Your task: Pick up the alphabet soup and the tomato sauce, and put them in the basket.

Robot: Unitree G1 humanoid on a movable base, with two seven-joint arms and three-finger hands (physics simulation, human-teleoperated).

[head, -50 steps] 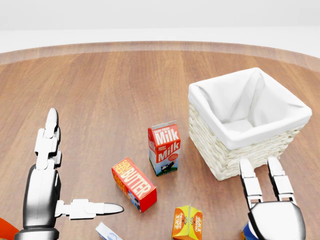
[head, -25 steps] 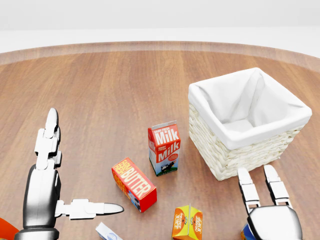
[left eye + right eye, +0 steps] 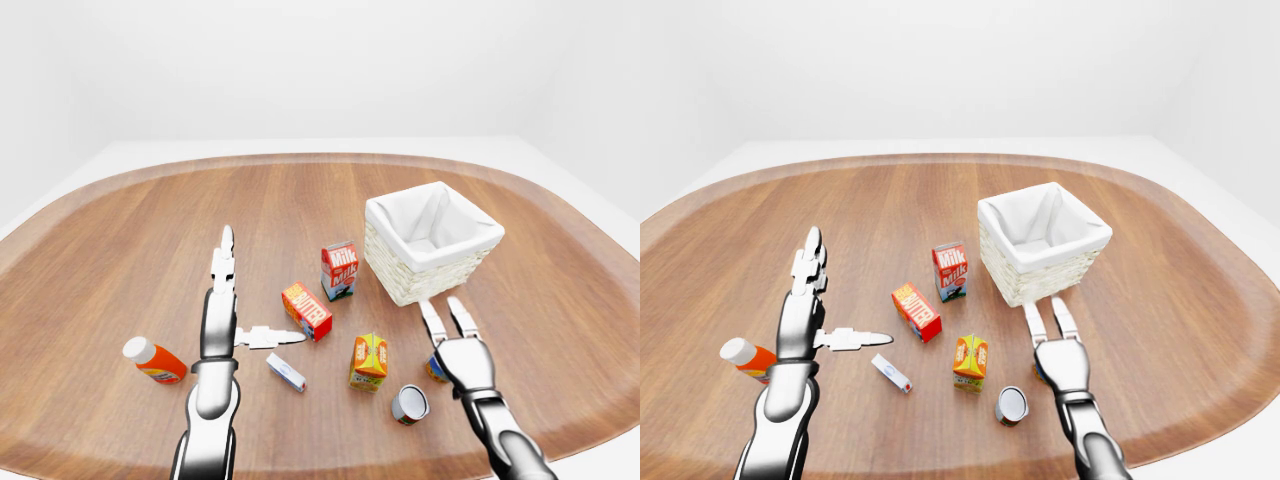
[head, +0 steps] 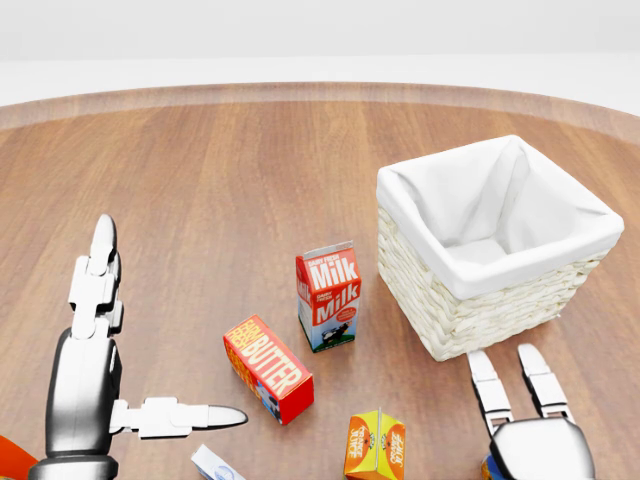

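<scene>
A can (image 3: 410, 404) lies on its side near the bottom of the left-eye view, its grey end facing me and a reddish label at the rim. A second can (image 3: 432, 369) with a blue and orange label is mostly hidden under my right hand (image 3: 440, 318). That hand is open, with its fingers stretched toward the basket (image 3: 385, 262). I cannot tell which can is the soup. The wicker basket has a white cloth lining and holds nothing. My left hand (image 3: 250, 300) is open at the left, fingers up and thumb out toward the butter box (image 3: 307, 311).
A milk carton (image 4: 329, 297) stands left of the basket. An orange juice carton (image 3: 369, 361) stands beside the lying can. A small white box (image 3: 286, 372) and an orange bottle (image 3: 155, 362) with a white cap lie near my left arm. The round wooden table (image 3: 120, 240) spreads wide.
In the head view my right hand has slid down toward the bottom edge, away from the basket's wall. The left hand and the objects have not moved.
</scene>
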